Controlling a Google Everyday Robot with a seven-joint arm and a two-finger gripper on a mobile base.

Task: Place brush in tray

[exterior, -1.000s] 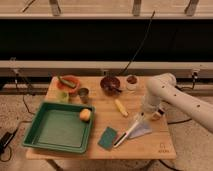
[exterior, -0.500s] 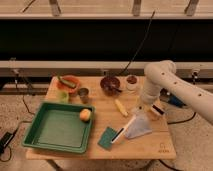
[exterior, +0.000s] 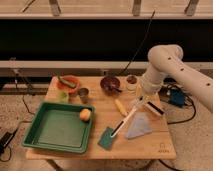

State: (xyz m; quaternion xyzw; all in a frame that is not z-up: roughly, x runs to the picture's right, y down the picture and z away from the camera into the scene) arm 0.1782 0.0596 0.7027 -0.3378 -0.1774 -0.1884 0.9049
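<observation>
The brush [exterior: 127,118] has a long white handle and slants from its dark head by the green sponge [exterior: 107,138] up to my gripper [exterior: 141,102]. The gripper hangs from the white arm [exterior: 165,57] over the right half of the table and is shut on the top end of the handle. The brush's lower end is at the sponge's edge in the picture, but well above the table. The green tray [exterior: 31,131] lies at the front left, well left of the gripper, with a yellow-orange fruit [exterior: 85,114] in its right corner.
A tan scrub brush [exterior: 154,109] lies just right of the gripper, and a grey cloth in front of it. A yellow fruit [exterior: 120,107], a dark bowl [exterior: 110,83], a jar [exterior: 131,81], a metal cup [exterior: 83,93] and an orange bowl [exterior: 67,82] stand further back.
The arm has risen and drawn back from the cloth. The whole brush has come up with the gripper, at about the same slant.
</observation>
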